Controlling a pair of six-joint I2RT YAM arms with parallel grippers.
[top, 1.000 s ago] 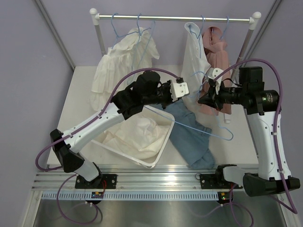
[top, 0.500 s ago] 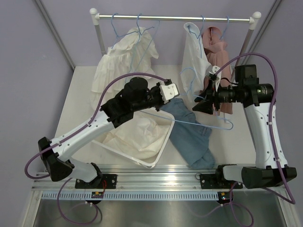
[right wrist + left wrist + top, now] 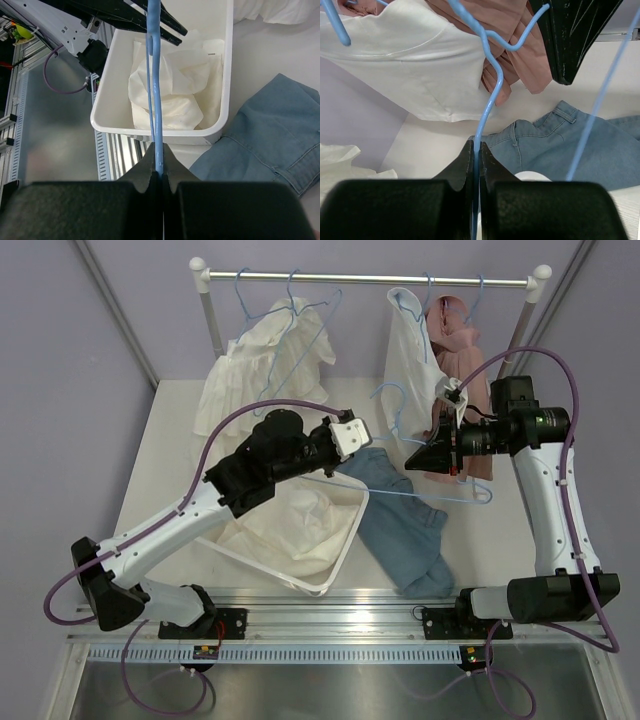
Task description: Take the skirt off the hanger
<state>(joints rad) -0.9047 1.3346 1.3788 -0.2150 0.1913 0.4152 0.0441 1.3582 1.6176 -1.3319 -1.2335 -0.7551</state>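
The left pincer [image 3: 476, 145] is squeezed tight on one end of the thin blue wire hanger [image 3: 492, 95]. The right pincer [image 3: 160, 150] is pinched shut on the other end. Two holds likely keep the wire from spinning or tipping.

The blue denim skirt [image 3: 400, 530] lies on the white counter [image 3: 170, 440], under the wire and right beside the white plastic bin [image 3: 345, 540]. It looks off the hanger, but I cannot tell for sure where the wire crosses it.

There is open room above the skirt. The white shirt [image 3: 405, 350] hanging on the metal rail [image 3: 380, 280] is close behind the hanger, so lifting the wire could snag it.
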